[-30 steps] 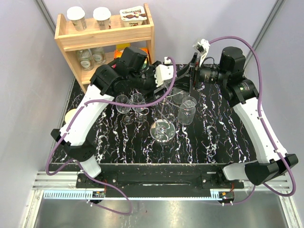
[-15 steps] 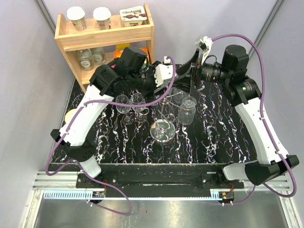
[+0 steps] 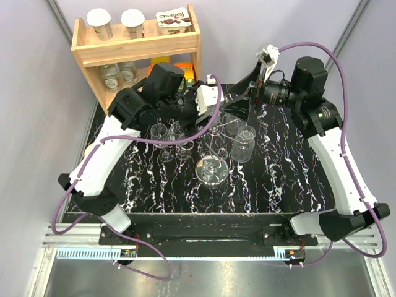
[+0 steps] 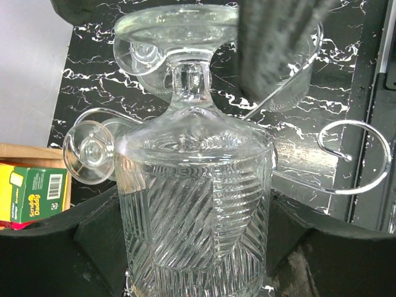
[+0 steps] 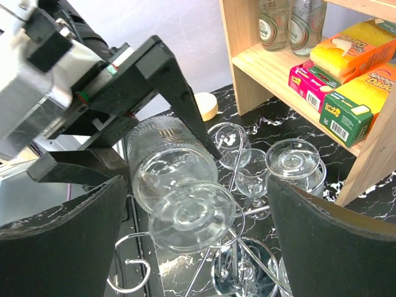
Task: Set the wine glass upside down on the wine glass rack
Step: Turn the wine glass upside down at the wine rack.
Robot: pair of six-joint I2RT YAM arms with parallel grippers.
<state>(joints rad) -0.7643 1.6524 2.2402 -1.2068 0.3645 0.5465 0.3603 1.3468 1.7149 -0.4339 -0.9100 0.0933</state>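
Arms reach over the wine glass rack (image 3: 210,169), left end effector (image 4: 195,260) pinching the wine glass (image 4: 192,154), right end effector (image 5: 198,213) spread.

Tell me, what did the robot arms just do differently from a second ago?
The right gripper opened its jaws wide and backed off a little from the wine glass. The left gripper kept its hold on the glass's bowl and shifted slightly left, by the wine glass rack. The other glasses on the rack and the wooden shelf stayed put.
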